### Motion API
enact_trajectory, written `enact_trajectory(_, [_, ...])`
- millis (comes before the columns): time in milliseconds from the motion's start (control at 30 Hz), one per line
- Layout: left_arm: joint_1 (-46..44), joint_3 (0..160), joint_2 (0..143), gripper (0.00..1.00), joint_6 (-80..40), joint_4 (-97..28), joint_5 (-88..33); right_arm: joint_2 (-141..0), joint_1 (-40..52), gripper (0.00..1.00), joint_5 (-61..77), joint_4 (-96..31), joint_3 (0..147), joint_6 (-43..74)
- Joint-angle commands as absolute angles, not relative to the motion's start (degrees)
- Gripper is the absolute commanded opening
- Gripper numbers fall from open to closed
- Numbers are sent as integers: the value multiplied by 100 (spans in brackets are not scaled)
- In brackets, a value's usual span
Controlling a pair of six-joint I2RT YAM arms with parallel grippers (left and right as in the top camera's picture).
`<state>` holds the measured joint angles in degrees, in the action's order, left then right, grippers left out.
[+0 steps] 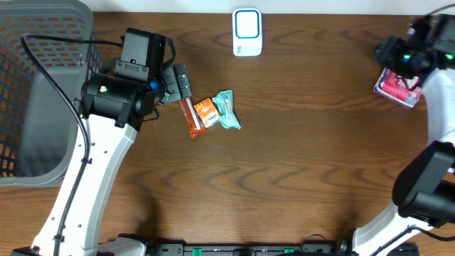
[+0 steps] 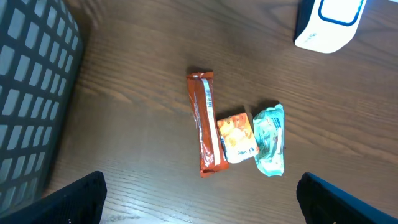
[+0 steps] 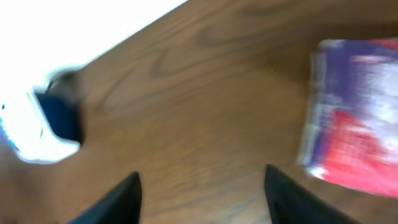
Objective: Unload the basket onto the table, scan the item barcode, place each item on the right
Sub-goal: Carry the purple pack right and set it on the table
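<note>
The left gripper (image 2: 199,204) hangs over the left half of the desk (image 1: 298,156). Its fingers are spread as wide as they go, with nothing between them. Just ahead of it three snack packets lie in a tight cluster on the wood. A long orange-brown bar (image 1: 190,119) is nearest the gripper, a small orange packet (image 1: 206,112) touches it, and a teal packet (image 1: 227,109) is pressed against the orange one. A grey basket (image 1: 43,21) fills the desk's left edge, beside that arm.

The white-and-blue scanner (image 1: 247,32) stands at the middle of the edge opposite the arms' bases.

By the right edge, near the far corner, lies a red-and-purple packet (image 1: 398,87). The right gripper (image 3: 199,194) hovers just beside it. Its wrist view is blurred, but the fingers stand partly apart over bare wood and hold nothing. The packet sits off to one side, outside the gap.
</note>
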<state>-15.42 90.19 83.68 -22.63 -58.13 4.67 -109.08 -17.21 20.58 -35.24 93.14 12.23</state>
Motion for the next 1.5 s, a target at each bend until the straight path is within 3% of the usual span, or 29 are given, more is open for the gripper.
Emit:
enact_trajectory(0, [-1518,9098,8357,98,-2233,-5826,519,-11139,-1356,28,1402,-3625,9288,917])
enact_trajectory(100, [-1518,9098,8357,98,-2233,-5824,519,-11522,-1120,7,292,-3594,9288,921])
enact_trajectory(167, [-1518,9098,8357,98,-2233,-5824,519,-11762,-1074,1,-222,-3489,9288,923])
enact_trajectory(500, [-1518,9100,8357,98,-2233,-5826,519,-12838,-1413,1,-2202,-2899,9288,847])
enact_trajectory(733, [-1518,9100,8357,98,-2233,-5824,519,-12322,-1588,7,-3393,-3223,9301,845])
enact_trajectory(833, [-1518,9100,8357,98,-2233,-5824,519,-11821,-1520,11,-3162,-3319,9301,845])
enact_trajectory(933, [-1518,9098,8357,98,-2233,-5826,519,-11273,-1374,24,-1553,-3367,9301,847])
enact_trajectory(1100, [-1518,9098,8357,98,-2233,-5826,519,-10704,-1052,67,2801,-3367,9301,849])
enact_trajectory(1167, [-1518,9098,8357,98,-2233,-5826,519,-10718,-760,74,4066,-3328,9299,849])
enact_trajectory(1367, [-1518,9098,8357,98,-2233,-5826,519,-11024,351,88,3905,-4134,9297,847])
enact_trajectory(1400, [-1518,9100,8357,98,-2233,-5824,519,-11085,519,98,3806,-4252,9297,847])
enact_trajectory(1467, [-1518,9098,8357,98,-2233,-5826,519,-11242,923,99,3597,-4471,9297,847])
